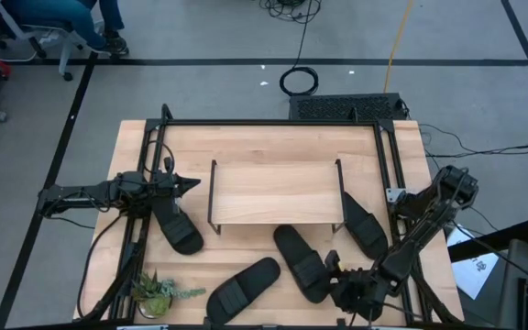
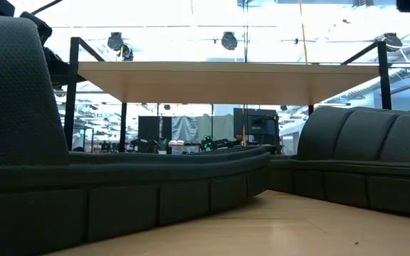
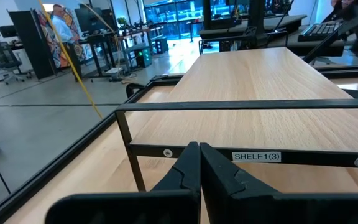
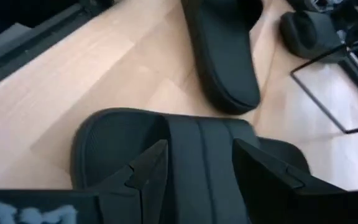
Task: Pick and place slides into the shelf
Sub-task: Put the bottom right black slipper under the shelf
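The right end effector [image 4: 197, 165] is hovering released, its fingers [image 4: 151, 168] spread over the ribbed strap of one slide [image 1: 302, 262] lying on the table [image 1: 255, 147] in front of the shelf [image 1: 275, 191]. The left end effector [image 1: 191, 183] is resting clenched and empty beside the shelf's left end, above another slide [image 1: 176, 225]. Two more slides, [image 1: 242, 290] and [image 1: 365, 225], are lying nearby.

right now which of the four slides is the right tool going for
The slide just below the shelf's front edge, second from the right. The right tool hangs open by its end, fingers either side of the strap; the others lie farther off.
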Motion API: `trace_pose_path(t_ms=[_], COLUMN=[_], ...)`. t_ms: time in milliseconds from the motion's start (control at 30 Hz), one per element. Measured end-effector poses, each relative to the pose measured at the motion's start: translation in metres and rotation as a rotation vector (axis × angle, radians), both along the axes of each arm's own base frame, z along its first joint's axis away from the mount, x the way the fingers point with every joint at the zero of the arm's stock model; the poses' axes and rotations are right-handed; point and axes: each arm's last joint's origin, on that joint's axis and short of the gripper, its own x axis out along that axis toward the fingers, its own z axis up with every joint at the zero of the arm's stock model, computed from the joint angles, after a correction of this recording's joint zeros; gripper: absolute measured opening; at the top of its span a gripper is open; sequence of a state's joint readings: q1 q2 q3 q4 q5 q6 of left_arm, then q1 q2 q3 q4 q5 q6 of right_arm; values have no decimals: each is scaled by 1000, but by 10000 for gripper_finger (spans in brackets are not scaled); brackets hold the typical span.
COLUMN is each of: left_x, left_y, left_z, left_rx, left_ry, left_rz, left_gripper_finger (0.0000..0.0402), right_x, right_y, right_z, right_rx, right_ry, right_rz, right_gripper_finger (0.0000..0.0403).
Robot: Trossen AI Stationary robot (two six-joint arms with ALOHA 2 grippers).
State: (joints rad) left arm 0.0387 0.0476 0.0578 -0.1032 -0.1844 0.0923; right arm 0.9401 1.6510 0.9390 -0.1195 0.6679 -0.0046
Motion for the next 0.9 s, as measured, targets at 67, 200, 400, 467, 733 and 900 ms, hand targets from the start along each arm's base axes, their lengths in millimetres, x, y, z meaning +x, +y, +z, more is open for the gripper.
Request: trace_pose_path(t_ms=[67,200,400,467,733,900], left_x=[0,0,1,1,1,1], left_y=[0,0,0,0,0,0], left_z=[0,0,-1,-1,-1,-1], left_rx=[0,-1,-3,-3,-5,-5], left_ry=[0,1,12,10,10,11], left_rz=[0,0,0,-1,0,-1], left_gripper_finger=[1,1,1,1,1,1], right_x=[3,6,7,7,8,7], right_y=[5,12,8,8,8,8], right_z=[-6,-10,-10,-15,-36,-36], right_rx=[23,38,-39,-114,-258,-305], right_ry=[-4,-36,-102,-81,-81,-112], right_rz=[13,40,-32,3,-13,-36], right_gripper_finger=[169,169,169,169,213,254])
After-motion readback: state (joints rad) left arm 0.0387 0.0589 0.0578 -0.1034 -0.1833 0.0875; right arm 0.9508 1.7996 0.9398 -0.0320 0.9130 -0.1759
